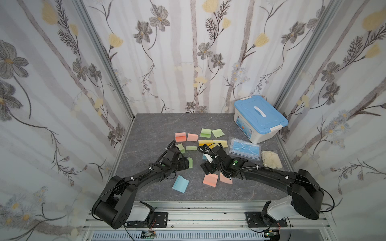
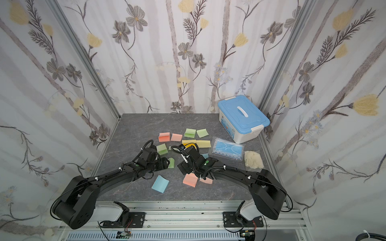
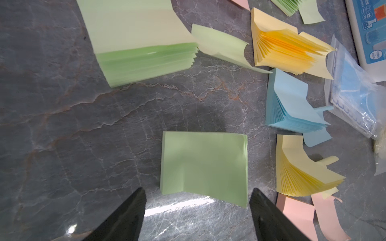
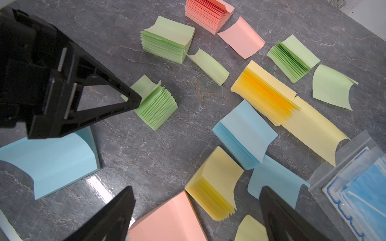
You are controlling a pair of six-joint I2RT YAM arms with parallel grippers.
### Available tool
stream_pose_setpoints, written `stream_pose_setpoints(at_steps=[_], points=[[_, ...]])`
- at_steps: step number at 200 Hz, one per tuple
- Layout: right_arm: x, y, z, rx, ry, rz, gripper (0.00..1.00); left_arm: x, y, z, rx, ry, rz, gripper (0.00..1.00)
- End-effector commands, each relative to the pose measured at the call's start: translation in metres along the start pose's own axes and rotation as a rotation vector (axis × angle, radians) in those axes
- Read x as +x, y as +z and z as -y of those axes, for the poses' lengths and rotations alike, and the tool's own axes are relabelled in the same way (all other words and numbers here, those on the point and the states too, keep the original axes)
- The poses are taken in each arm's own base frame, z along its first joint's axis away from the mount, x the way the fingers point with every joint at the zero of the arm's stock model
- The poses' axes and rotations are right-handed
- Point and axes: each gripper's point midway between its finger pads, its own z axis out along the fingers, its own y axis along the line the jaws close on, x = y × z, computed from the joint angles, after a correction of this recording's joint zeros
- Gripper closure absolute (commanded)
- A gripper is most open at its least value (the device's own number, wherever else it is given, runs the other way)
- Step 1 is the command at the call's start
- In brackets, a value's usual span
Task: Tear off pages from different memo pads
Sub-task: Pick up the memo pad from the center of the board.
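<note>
Left claw [image 3: 197,191] wide, green memo pad [image 3: 203,164] just before it; right claw [image 4: 196,191] wide, empty. Far counter [image 1: 156,125] holds a blue-lidded box; only wrist views show fanned leaves [image 3: 288,48].

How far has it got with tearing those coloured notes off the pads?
Well along. Loose pages already lie beside several pads: a pink page, a green page, a yellow page, a blue page. Nothing is held: the left gripper stands open by a small green pad, and the right gripper is open too. That green pad and the front blue pad show no loose page beside them, so they seem left.
</note>
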Motion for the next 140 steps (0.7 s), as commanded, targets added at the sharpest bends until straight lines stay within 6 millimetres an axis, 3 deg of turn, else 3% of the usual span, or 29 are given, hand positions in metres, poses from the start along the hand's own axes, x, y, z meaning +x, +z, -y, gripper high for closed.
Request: stream_pose_setpoints(at_steps=[1,46,94,140], points=[[0.000,-0.001,0.001,0.004,0.003,0.002,0.05,-0.010,0.001,0.007,0.015,0.005,0.036,0.19],[0.001,0.001,0.001,0.001,0.003,-0.003,0.05,-0.008,0.007,0.002,-0.020,0.011,0.015,0.21],[-0.001,0.002,-0.005,-0.027,-0.006,-0.005,0.05,-0.009,0.000,-0.009,-0.082,0.025,0.034,0.27],[-0.014,0.022,-0.017,-0.065,-0.001,-0.023,0.05,-0.006,-0.003,-0.018,-0.118,0.030,0.035,0.30]])
